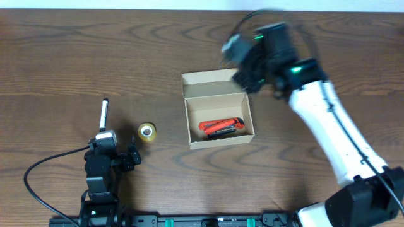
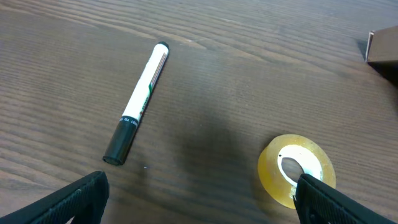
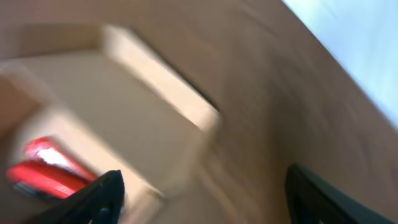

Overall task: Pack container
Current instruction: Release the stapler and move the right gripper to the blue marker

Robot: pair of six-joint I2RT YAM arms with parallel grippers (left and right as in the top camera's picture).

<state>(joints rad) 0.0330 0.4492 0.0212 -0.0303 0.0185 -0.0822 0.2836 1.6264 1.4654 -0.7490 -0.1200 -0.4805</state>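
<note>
A dark, wood-grain surface (image 1: pixel 57 63) carries the container (image 1: pixel 218 116), a small tan box of plain matte cardboard that sits near the middle, to the right of the other loose things. Its open top faces up, the hinged flap stands raised along the far side, and its long axis runs left to right, slightly skewed. Inside lies a red tool with black parts (image 1: pixel 221 127), lengthwise along the near wall. Well to the left are a glossy, yellowish ring of clear tape (image 2: pixel 297 169) lying flat and a slim white marker with a black cap (image 2: pixel 138 102). The left pincer (image 2: pixel 199 208) is spread wide over bare wood, holding nothing, one finger just beside the tape. The right pincer (image 3: pixel 205 199), blurred, is by the box's far right corner, its fingers wide apart and gripping nothing.
</note>
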